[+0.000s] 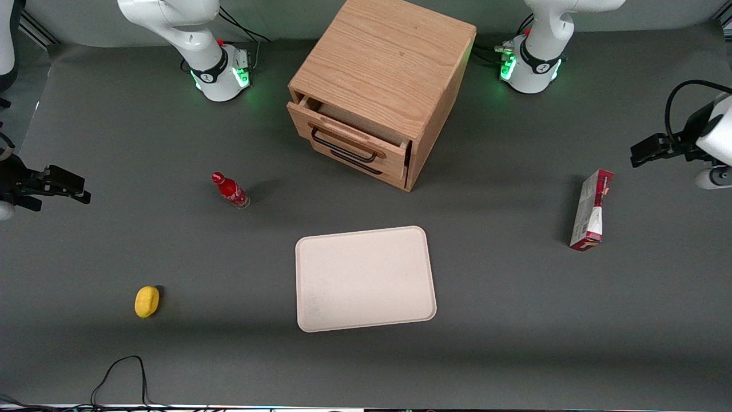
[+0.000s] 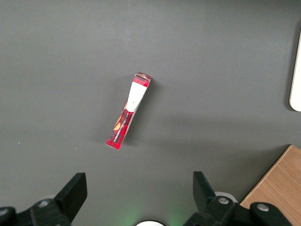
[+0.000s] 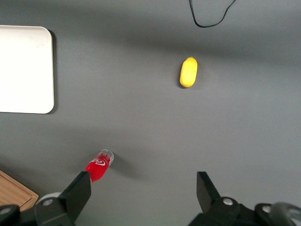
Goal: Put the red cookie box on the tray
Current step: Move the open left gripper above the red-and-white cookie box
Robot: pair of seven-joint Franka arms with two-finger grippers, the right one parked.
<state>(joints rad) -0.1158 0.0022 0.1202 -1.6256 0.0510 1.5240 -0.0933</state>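
red cookie box [image 1: 592, 210] lies flat on the grey counter [image 1: 514, 286], toward the working arm's end, about midway between the counter's front and back edges. long axis runs roughly front to back, slightly slanted. nothing touches it. in the left wrist view the box [image 2: 128, 111] shows red with a white panel near one end.

gripper [image 1: 652, 150] hangs above the counter at the working arm's edge, a little farther from the front camera than the box, clear of it. fingers [image 2: 73, 190] spread wide, released, nothing between them.

tray [image 1: 365, 278] sits at the counter's middle, nearer the front edge, bare. well apart from the box. one rounded corner [image 2: 296, 84] of it shows in the left wrist view.

wooden drawer cabinet [image 1: 380, 86] at the back edge, centre; top drawer [image 1: 349, 143] pulled partly out. small red bottle [image 1: 230, 190] and yellow lemon-like object [image 1: 147, 301] lie toward the parked arm's end, the yellow one nearer the front edge.
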